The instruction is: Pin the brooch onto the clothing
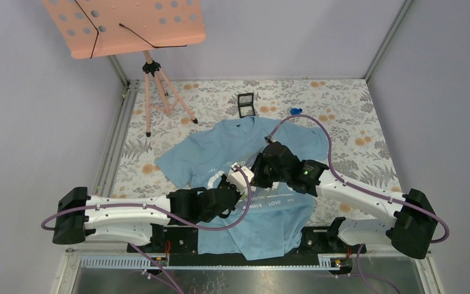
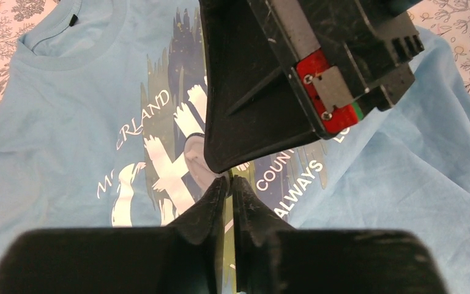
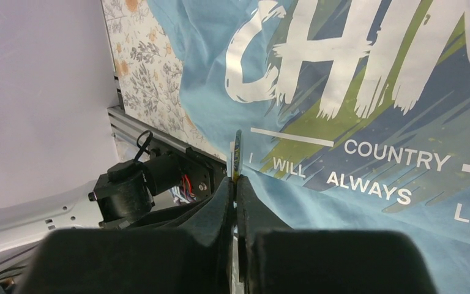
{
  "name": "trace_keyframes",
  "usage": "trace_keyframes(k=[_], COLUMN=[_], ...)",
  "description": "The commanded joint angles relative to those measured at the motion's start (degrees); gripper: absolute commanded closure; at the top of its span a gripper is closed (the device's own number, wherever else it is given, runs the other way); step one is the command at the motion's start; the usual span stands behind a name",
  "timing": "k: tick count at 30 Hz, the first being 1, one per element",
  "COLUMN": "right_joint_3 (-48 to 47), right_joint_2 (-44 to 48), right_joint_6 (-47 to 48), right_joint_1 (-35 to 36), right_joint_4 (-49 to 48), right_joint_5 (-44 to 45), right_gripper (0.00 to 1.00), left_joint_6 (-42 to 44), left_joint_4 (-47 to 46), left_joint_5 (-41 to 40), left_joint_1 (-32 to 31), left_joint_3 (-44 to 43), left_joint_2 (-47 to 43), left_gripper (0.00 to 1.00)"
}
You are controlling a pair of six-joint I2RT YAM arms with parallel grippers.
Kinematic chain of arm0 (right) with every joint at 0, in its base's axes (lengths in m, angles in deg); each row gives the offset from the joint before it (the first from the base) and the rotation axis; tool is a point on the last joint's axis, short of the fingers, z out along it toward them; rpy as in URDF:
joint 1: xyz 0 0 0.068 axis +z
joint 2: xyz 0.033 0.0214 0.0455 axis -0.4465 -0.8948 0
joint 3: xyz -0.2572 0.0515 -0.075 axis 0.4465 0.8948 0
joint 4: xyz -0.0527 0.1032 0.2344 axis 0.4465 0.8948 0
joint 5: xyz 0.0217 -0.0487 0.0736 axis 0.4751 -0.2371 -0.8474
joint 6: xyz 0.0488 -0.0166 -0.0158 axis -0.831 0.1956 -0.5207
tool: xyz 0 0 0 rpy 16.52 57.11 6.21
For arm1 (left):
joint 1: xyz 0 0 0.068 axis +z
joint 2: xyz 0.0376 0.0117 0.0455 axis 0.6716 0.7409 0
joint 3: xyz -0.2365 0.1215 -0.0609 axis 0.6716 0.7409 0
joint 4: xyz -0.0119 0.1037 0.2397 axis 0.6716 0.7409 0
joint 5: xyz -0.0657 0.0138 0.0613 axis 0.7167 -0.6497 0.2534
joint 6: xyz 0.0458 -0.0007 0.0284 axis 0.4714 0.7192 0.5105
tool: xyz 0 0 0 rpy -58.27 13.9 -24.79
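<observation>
The light blue T-shirt (image 1: pixel 281 236) lies flat on the floral table, its "CHINA" print under both grippers; it fills most of the left wrist view (image 2: pixel 49 122) and the right part of the right wrist view (image 3: pixel 343 208). My right gripper (image 3: pixel 235 181) is shut on the brooch (image 3: pixel 237 150), a thin greenish disc seen edge-on, sticking out past the fingertips above the print. In the left wrist view the brooch (image 2: pixel 194 158) shows as a greyish oval at the right gripper's tip. My left gripper (image 2: pixel 229 179) is closed to a thin slit, tips just under the right gripper (image 1: pixel 258 174). Nothing shows between its fingers.
A pink music stand on a tripod (image 1: pixel 159 92) stands at the back left. A small black frame (image 1: pixel 246 104) and a small blue trinket (image 1: pixel 294 111) lie beyond the shirt's collar. A black rail (image 1: pixel 318 239) runs along the near edge. Grey walls close both sides.
</observation>
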Motion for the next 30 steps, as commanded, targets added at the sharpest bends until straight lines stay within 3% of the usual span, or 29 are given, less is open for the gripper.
trace_keyframes(k=[1, 6, 9, 12, 16, 22, 26, 30], right_joint_3=[0.23, 6.5, 12.38, 19.06, 24.0, 25.83, 25.14, 20.8], right_joint_2=[0.37, 4.02, 8.25, 14.49, 24.42, 35.17, 36.41, 34.59], right_joint_6=[1.23, 5.33, 8.8, 11.25, 16.04, 18.51, 18.46, 20.75], right_joint_1=[0.31, -0.96, -3.96, -7.42, -7.81, -7.81, -7.8, -7.79], right_joint_4=[-4.15, -10.09, -16.79, -24.79, -32.74, -34.83, -37.32, -32.51], right_joint_5=[6.11, 11.02, 9.84, 5.53, 1.28, -3.06, -9.01, -14.73], right_gripper=[1.0, 1.0, 1.0, 1.0, 1.0, 1.0, 1.0, 1.0], left_joint_6=[-2.12, -5.65, -8.62, -11.64, -17.14, -28.12, -33.27, -36.66], left_joint_4=[-5.47, -4.98, -5.6, -7.18, -10.68, -21.49, -28.56, -34.74], left_joint_5=[2.52, 3.25, 6.04, 9.73, 20.85, 39.07, 45.48, 48.39], left_joint_1=[-1.09, -1.09, -1.05, 0.33, 7.61, 20.58, 23.32, 24.79], left_joint_3=[-2.93, 0.09, 3.02, 6.31, 10.28, 13.85, 13.52, 13.63], left_joint_2=[-0.74, -3.08, -6.97, -13.08, -19.63, -22.95, -21.68, -21.22], left_gripper=[0.8, 0.42, 0.27, 0.18, 0.16, 0.16, 0.17, 0.25])
